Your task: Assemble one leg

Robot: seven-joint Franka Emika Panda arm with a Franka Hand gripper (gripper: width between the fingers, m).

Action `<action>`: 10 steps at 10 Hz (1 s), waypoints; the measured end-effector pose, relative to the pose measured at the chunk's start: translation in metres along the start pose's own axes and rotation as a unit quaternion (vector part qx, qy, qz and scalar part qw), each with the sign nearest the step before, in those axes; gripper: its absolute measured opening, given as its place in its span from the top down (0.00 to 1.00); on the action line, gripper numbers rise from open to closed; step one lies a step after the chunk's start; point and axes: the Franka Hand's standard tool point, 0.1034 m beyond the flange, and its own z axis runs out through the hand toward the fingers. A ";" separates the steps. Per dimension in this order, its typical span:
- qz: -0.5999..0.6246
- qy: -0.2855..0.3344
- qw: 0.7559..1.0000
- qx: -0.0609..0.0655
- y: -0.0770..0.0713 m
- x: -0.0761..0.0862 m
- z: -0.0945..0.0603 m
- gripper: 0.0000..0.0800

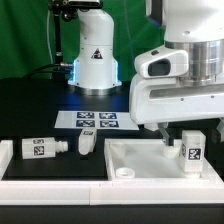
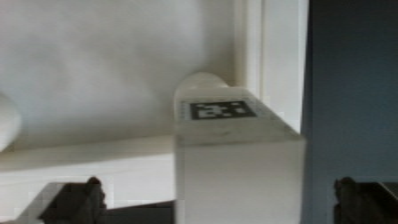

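A white leg (image 1: 192, 152) with a black-and-white tag stands upright at the near right corner of the large white panel (image 1: 140, 152) on the exterior view's right. My gripper (image 1: 191, 138) hangs over it, open. In the wrist view the leg (image 2: 240, 160) rises between my two dark fingertips (image 2: 80, 200), with a gap on each side, so neither pad touches it. My gripper (image 2: 222, 205) straddles it. The panel (image 2: 89, 80) fills only the left part of the background there. Whether the leg's foot sits in a corner hole is hidden.
Two more tagged legs lie on the table on the exterior view's left, one (image 1: 40, 148) near a white block at the edge, one (image 1: 87, 143) beside the panel. The marker board (image 1: 98, 120) lies behind them. A round hole (image 1: 124, 172) shows in the panel's near left corner.
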 end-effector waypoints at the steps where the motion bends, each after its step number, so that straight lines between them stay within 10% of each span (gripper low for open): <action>1: -0.001 -0.002 1.000 -0.003 -0.004 -0.001 0.004 0.19; 6: 0.039 -0.002 0.999 -0.004 -0.001 -0.001 0.004 0.64; 10: 0.238 0.005 0.971 -0.002 0.002 0.000 0.005 0.64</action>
